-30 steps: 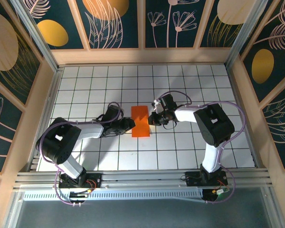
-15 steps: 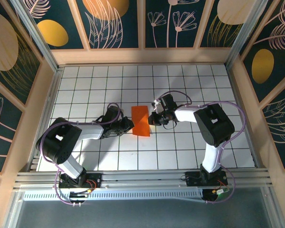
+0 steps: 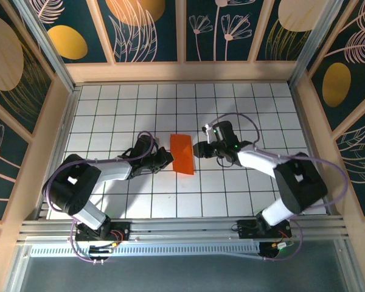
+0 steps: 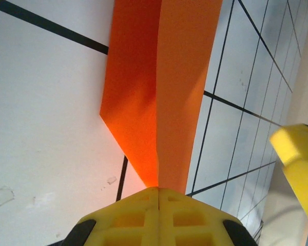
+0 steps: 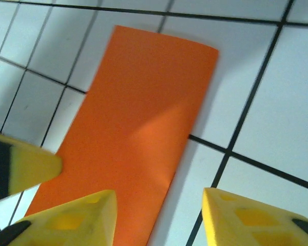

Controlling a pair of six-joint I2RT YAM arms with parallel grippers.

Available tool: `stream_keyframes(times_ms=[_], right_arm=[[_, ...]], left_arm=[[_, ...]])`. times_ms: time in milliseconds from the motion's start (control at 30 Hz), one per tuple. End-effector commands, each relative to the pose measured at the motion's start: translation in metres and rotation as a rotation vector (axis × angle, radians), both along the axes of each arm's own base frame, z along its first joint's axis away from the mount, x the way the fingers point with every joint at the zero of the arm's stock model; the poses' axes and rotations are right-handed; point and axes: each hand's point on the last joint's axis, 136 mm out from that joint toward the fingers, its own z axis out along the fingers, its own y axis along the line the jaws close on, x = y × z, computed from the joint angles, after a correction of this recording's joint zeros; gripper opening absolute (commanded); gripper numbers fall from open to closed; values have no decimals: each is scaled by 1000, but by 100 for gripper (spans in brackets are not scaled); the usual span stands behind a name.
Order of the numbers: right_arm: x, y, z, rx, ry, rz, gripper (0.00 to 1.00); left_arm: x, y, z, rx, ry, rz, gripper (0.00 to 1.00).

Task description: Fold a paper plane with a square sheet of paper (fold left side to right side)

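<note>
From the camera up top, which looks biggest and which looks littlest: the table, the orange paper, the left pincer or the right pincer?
1. table
2. orange paper
3. left pincer and right pincer: both small, about alike, so I won't rank them.

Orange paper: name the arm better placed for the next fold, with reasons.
Left, probably: the left gripper is shut on the orange paper at its edge, while the right gripper stands open over the opposite edge, gripping nothing.
</note>
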Motion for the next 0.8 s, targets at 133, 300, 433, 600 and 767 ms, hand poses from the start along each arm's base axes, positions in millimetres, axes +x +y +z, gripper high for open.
stream_keyframes(times_ms=[133, 300, 433, 600, 767], right_arm=[[-44, 14, 16, -137, -309, 86, 67], [-64, 24, 12, -257, -451, 136, 70], [-74, 33, 7, -317, -524, 179, 72], [-83, 43, -8, -408, -574, 237, 74], [-89, 55, -18, -449, -601, 279, 77]], left_arm=[[0, -3, 11, -27, 2, 23, 0], [-1, -6, 11, -26, 7, 17, 0], [-1, -6, 10, -17, 12, 14, 0], [-1, -6, 10, -3, 11, 11, 0], [0, -6, 11, -7, 9, 11, 0]])
